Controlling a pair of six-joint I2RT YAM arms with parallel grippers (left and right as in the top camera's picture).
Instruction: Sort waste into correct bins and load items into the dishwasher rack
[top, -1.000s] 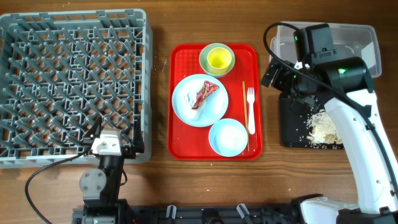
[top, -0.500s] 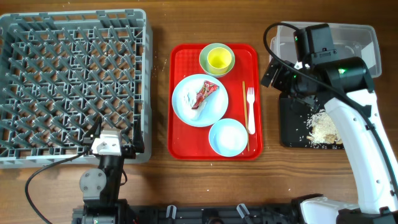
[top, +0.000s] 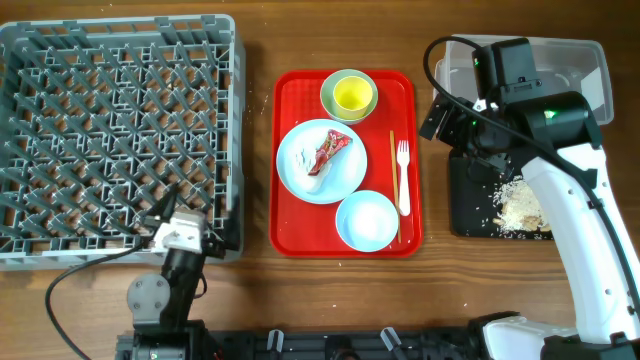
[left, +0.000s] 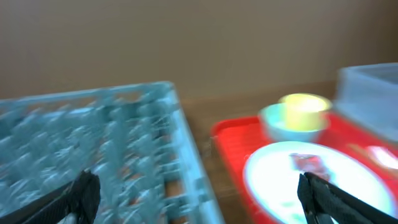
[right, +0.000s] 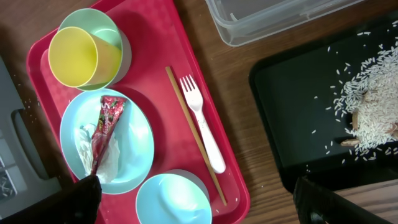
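From overhead, the dishwasher rack (top: 115, 135) is sitting left of the red tray (top: 290, 215), while the clear tub (top: 580, 70) and the black tray (top: 468, 205), which is carrying rice scraps (top: 520, 205), are lying to its right. On the red tray, the plate (top: 300, 185) is holding the red wrapper (top: 331, 150) and the napkin (top: 303, 158). The green bowl (top: 330, 90) is cupping the yellow cup (top: 351, 96) at the far end, and the fork (top: 403, 175) and small white bowl (top: 367, 220) are lying nearer. The blurred left wrist view is showing the left gripper (left: 202, 199) spread wide and empty beside the red tray's left edge. The right wrist view is showing the right gripper (right: 202, 205) gaping, released, and looking down on the red tray.
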